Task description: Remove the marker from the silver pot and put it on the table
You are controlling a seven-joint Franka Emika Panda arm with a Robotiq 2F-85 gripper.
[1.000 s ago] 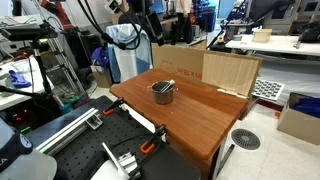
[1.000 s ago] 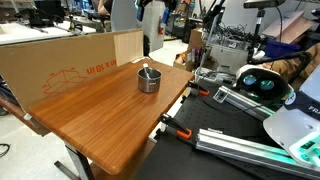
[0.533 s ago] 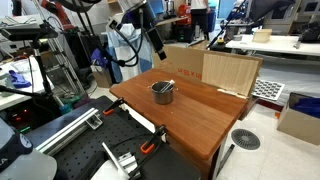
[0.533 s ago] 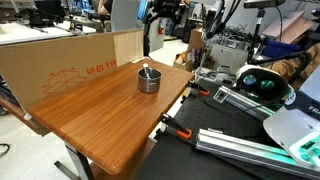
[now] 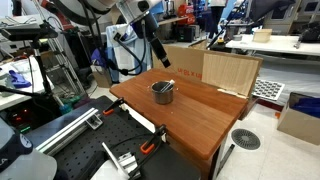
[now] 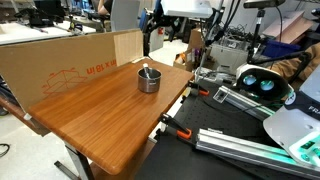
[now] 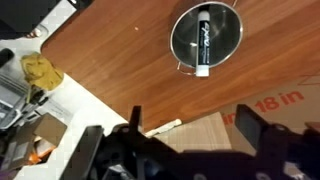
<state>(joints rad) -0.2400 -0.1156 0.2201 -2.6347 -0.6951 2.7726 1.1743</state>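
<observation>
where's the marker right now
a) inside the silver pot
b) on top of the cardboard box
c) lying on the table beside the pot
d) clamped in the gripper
A: in the wrist view the marker lies across the dark inside of the silver pot, which stands on the table, and the gripper is open with nothing between its fingers.

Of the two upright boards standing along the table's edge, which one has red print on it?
The brown cardboard board, which shows red letters in an exterior view; the pale plywood board beside it is plain.
</observation>
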